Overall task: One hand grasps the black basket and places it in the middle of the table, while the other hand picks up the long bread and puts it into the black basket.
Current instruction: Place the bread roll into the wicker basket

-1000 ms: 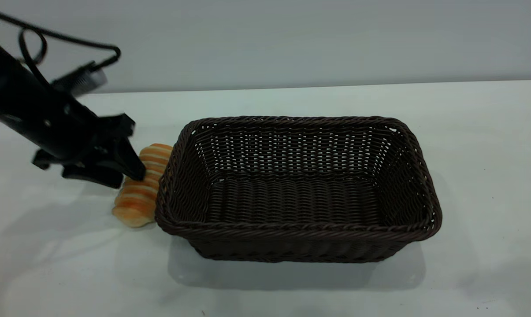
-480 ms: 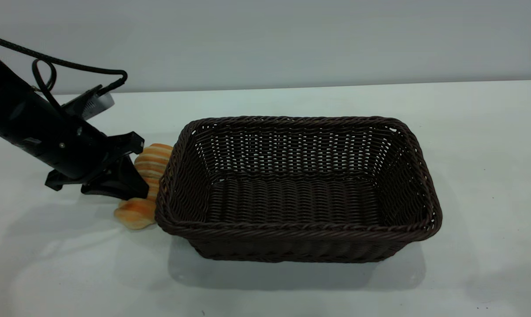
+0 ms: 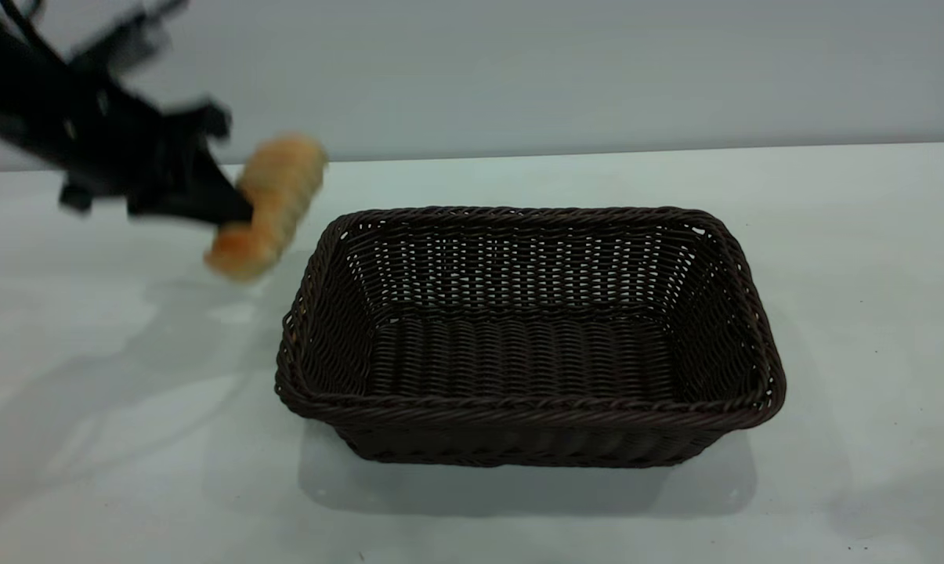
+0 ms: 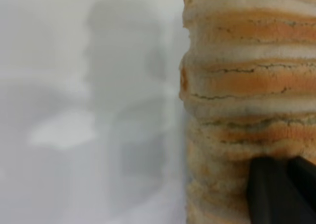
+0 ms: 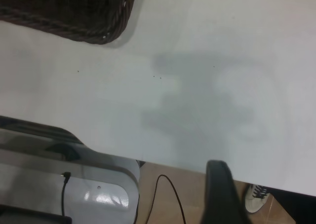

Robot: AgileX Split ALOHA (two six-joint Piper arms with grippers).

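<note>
Above the table (image 3: 127, 439), long bread (image 3: 268, 205) sits clamped in left pincer (image 3: 233, 213)

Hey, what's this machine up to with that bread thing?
The left hand is shut on the long bread and holds it in the air, clear of the table, just beyond the left end of the black basket. The basket sits empty around the middle of the table. The right hand is off to the side over the table's edge, holding nothing; the exterior view does not show it. The bread is not yet in the basket.
</note>
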